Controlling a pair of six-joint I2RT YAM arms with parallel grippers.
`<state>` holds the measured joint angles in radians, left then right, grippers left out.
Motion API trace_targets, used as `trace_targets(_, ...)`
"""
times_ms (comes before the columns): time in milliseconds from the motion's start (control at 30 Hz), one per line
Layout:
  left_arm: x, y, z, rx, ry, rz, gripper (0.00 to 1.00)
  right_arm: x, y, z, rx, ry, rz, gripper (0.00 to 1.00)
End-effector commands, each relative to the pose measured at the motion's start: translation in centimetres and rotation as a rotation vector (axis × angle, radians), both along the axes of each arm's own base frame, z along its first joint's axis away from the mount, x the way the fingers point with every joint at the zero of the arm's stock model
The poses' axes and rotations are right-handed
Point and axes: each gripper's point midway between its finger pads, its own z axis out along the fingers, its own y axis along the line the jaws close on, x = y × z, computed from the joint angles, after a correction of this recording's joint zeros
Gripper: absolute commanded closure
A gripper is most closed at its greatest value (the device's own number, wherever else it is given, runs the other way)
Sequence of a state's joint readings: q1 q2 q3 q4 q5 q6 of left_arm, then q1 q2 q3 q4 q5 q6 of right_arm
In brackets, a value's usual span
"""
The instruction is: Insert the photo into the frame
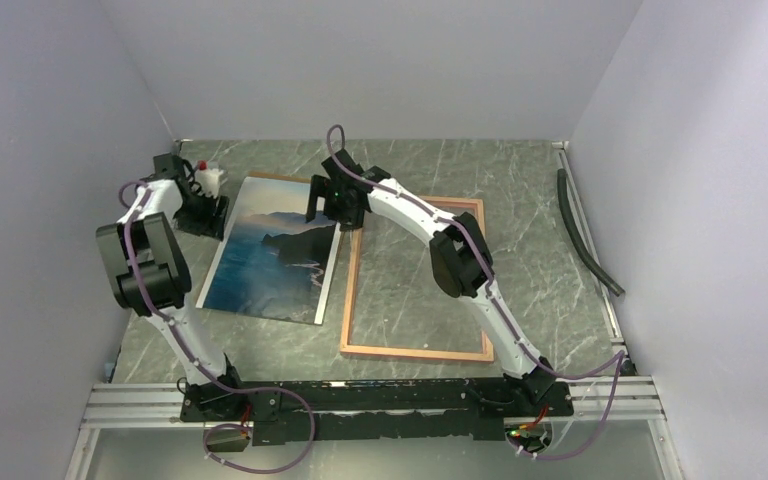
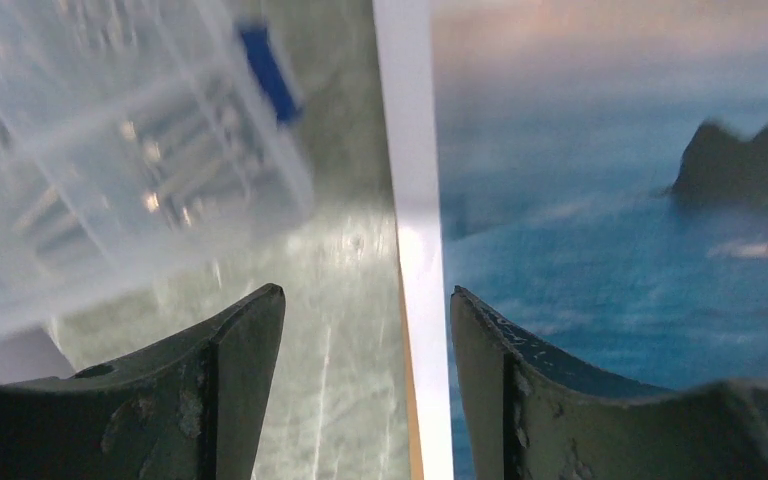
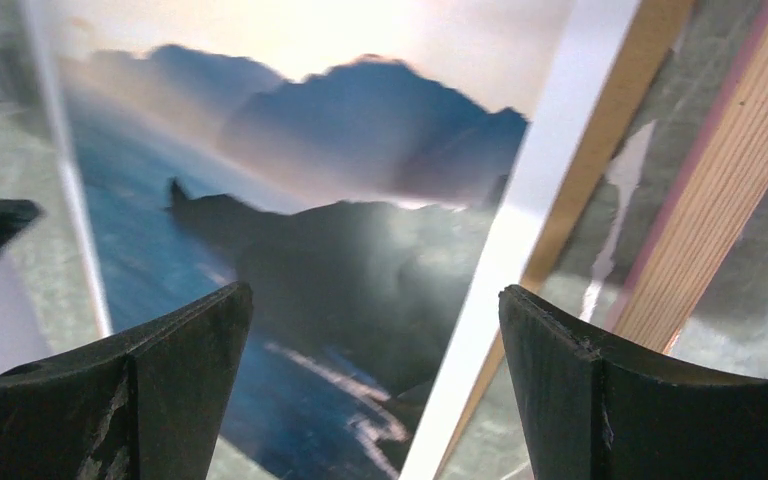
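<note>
left gripper [image 2: 365, 300] parted moderately, astride the white left border of the photo [image 2: 610, 200], gripping nothing, with a clear plastic box [image 2: 110, 150] at its 10 o'clock. right gripper [image 3: 375, 295] spread very wide above the photo's far right corner, also gripping nothing. photo flat on a brown backing board [image 3: 600, 130], at 9 o'clock of the frame [image 1: 415, 352], not yet inside it.
</note>
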<state>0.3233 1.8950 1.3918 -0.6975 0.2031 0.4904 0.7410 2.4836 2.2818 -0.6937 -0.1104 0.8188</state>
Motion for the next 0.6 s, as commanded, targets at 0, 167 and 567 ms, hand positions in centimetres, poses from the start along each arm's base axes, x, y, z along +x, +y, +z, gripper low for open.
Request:
trace_targets(0,6.1,-0.6,3.0,0.073,-0.147,0.002,0.33,0.4,-0.3,-2.3,-0.034,0.004,-0.023,0.02)
trace_targets(167,10.6,0.6,3.7,0.161,-0.229,0.046,0.33,0.1,-1.7,-4.2,-0.091,0.025,-0.061,0.02)
trace_targets(567,16.2,-1.1,2.2,0.415,-0.342,-0.061,0.33,-0.3,-7.7,-6.7,-0.146,0.067,-0.171,0.02)
